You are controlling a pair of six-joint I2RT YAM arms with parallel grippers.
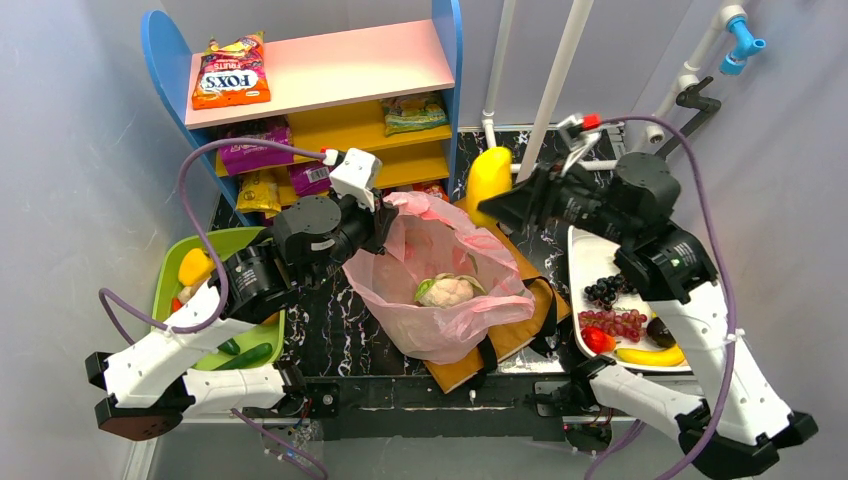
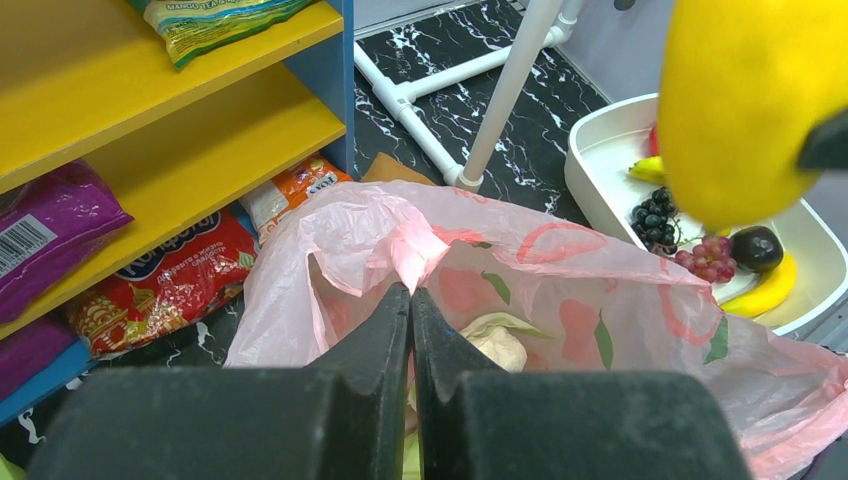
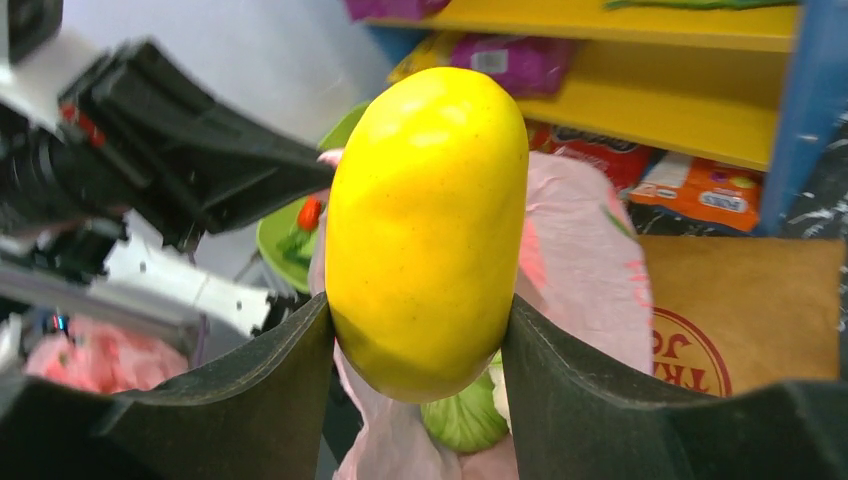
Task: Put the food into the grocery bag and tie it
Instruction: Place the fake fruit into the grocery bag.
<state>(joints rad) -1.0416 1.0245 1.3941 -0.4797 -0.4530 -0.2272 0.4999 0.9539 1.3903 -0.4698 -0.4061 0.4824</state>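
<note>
The pink grocery bag [image 1: 440, 300] lies open on the brown paper bag, with a green-and-white cauliflower [image 1: 447, 290] inside. My left gripper [image 1: 383, 222] is shut on the bag's far-left rim [image 2: 412, 250] and holds it up. My right gripper [image 1: 497, 208] is shut on a yellow mango [image 1: 488, 178], held above the bag's far right side. The mango fills the right wrist view [image 3: 425, 225], with the bag [image 3: 585, 260] and cauliflower [image 3: 465, 420] below it. The mango also shows in the left wrist view [image 2: 745, 110].
A white tray [image 1: 580, 255] at the right holds grapes [image 1: 608, 290], a banana [image 1: 650, 355] and other fruit. A green bin [image 1: 215, 245] at the left holds vegetables. A shelf [image 1: 330, 70] with snack packets stands behind. White pipes [image 1: 555, 80] rise at the back.
</note>
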